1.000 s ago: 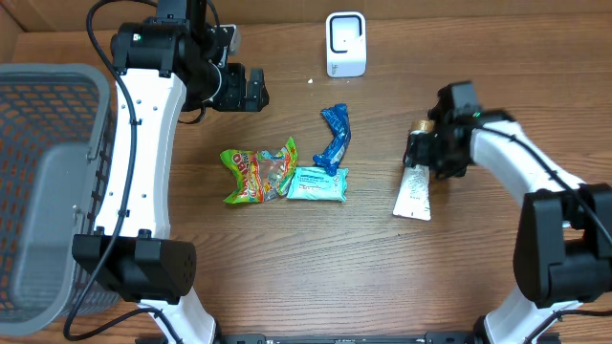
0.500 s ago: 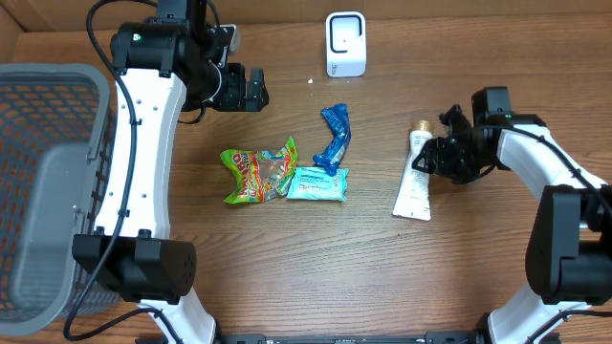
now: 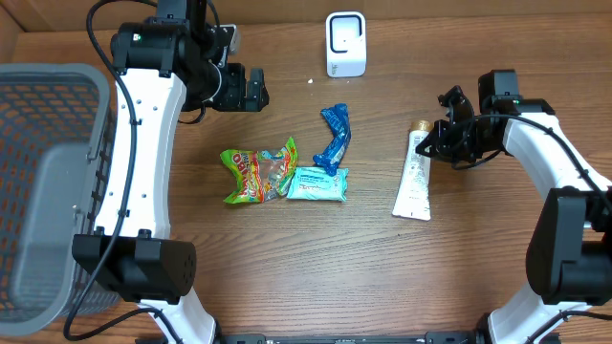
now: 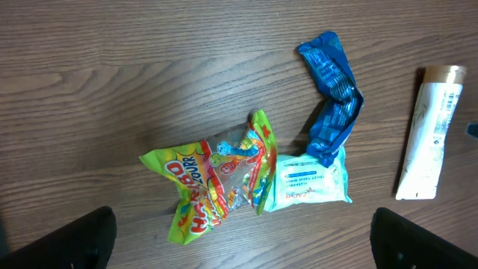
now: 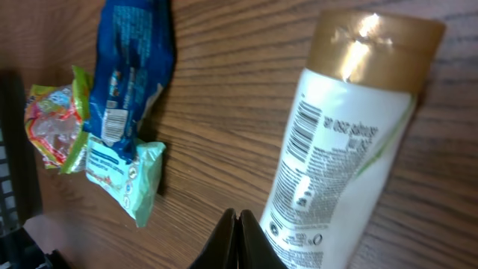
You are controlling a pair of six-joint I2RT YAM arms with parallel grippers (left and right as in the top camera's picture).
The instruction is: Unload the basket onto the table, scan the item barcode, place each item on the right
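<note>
A white tube with a gold cap lies flat on the table, its printed barcode side up in the right wrist view. My right gripper is shut and holds nothing. Its closed tips sit right beside the tube's upper part. The white scanner stands at the back centre. My left gripper hangs open and high at the back left, looking down on the packets, with nothing between its fingers.
A green candy bag, a teal wipes pack and a blue wrapper lie together mid-table. A grey mesh basket fills the left edge. Cardboard borders the table's back.
My right gripper has risen a little, up and away from the tube's top while its jaws closed. The tube stayed on the table. The left arm has not moved.
</note>
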